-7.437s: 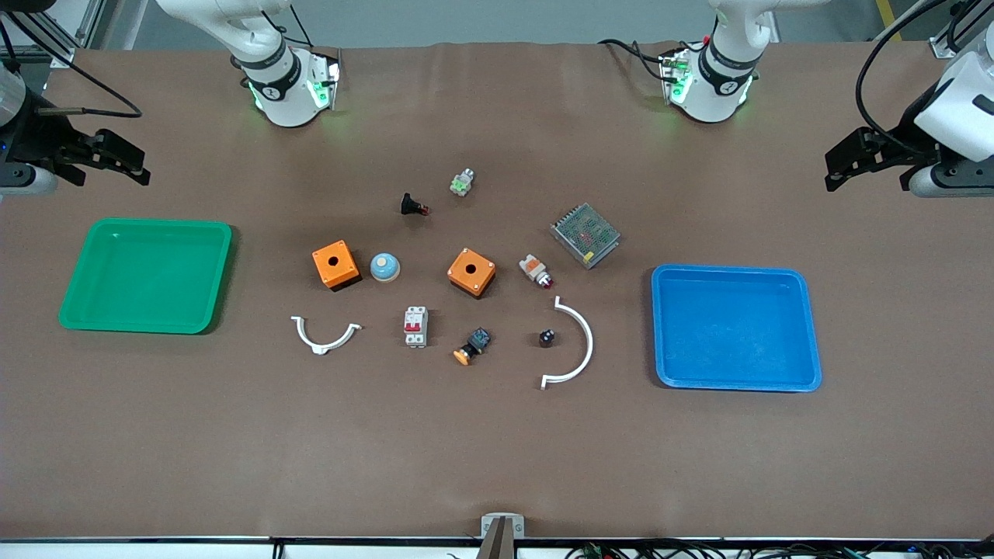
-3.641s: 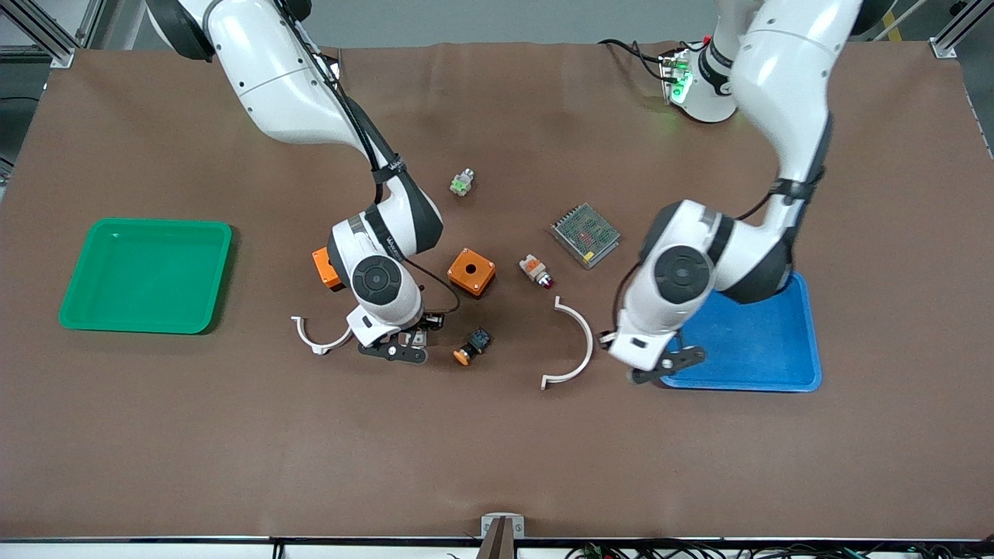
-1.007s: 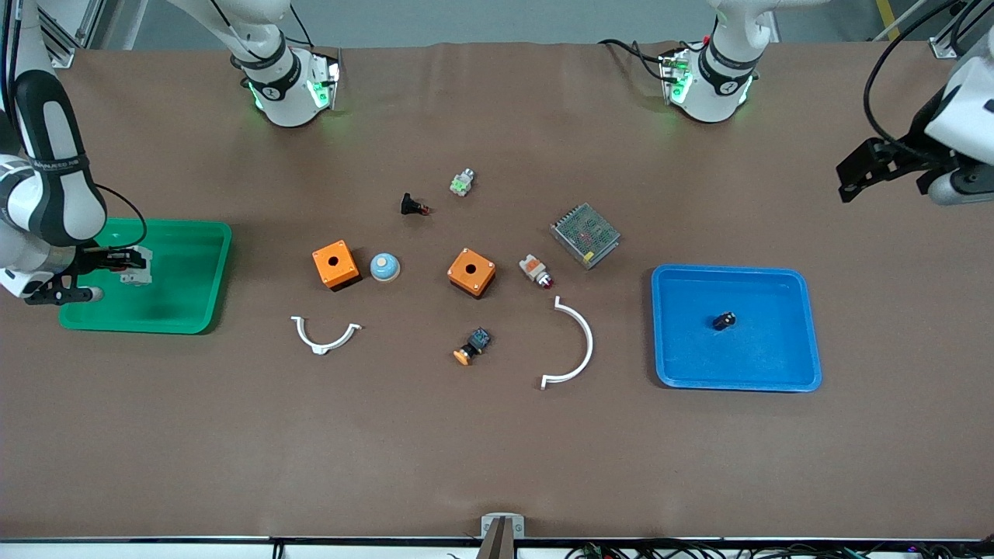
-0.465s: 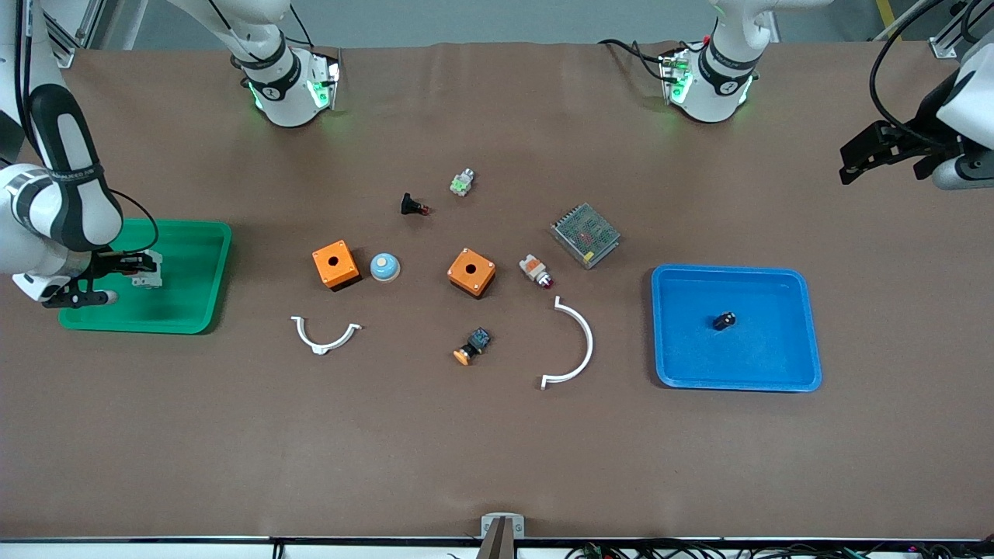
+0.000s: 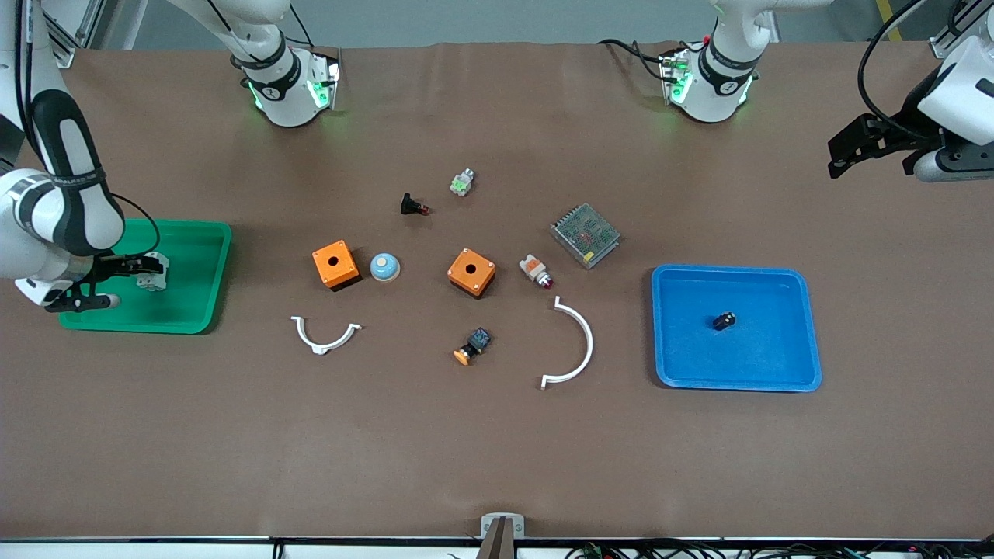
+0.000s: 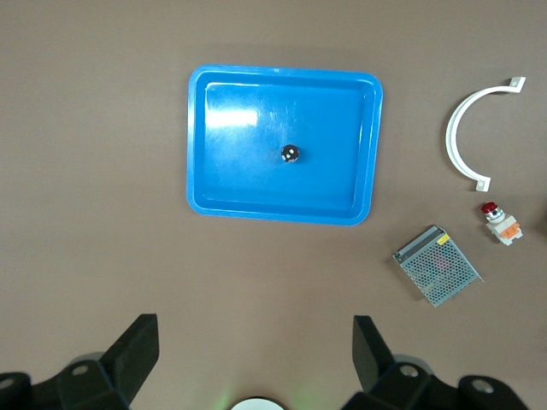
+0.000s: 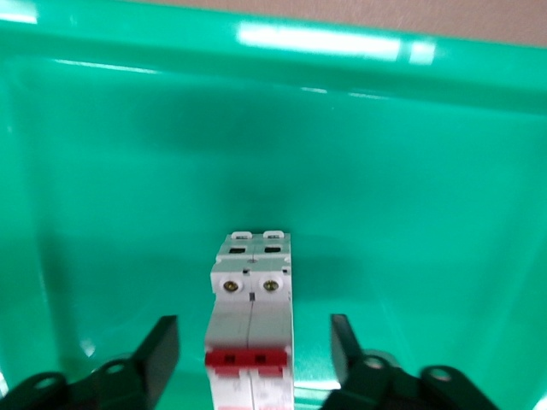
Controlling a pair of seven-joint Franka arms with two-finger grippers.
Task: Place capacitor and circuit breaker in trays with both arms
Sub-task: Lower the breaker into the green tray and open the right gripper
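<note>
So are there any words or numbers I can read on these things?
No, none can be read.
The circuit breaker, lying in the green tray between the open right gripper's fingers: no legible marking on its face.
The capacitor in the blue tray: a pale mark, too small to read.
The metal mesh box on the table: a label too blurred to read.
The left gripper waits open.

On the brown counter (image 5: 497,450) you have a green tray (image 5: 198,307) near the right arm's edge and a blue tray (image 5: 808,326) near the left arm's edge. Mid-counter sit two orange boxes (image 5: 335,264) (image 5: 470,272), a blue dome (image 5: 384,266), a mesh unit (image 5: 585,234), two white arcs (image 5: 324,335) (image 5: 575,341), and four small buttons (image 5: 414,206) (image 5: 462,182) (image 5: 536,270) (image 5: 472,346).
</note>
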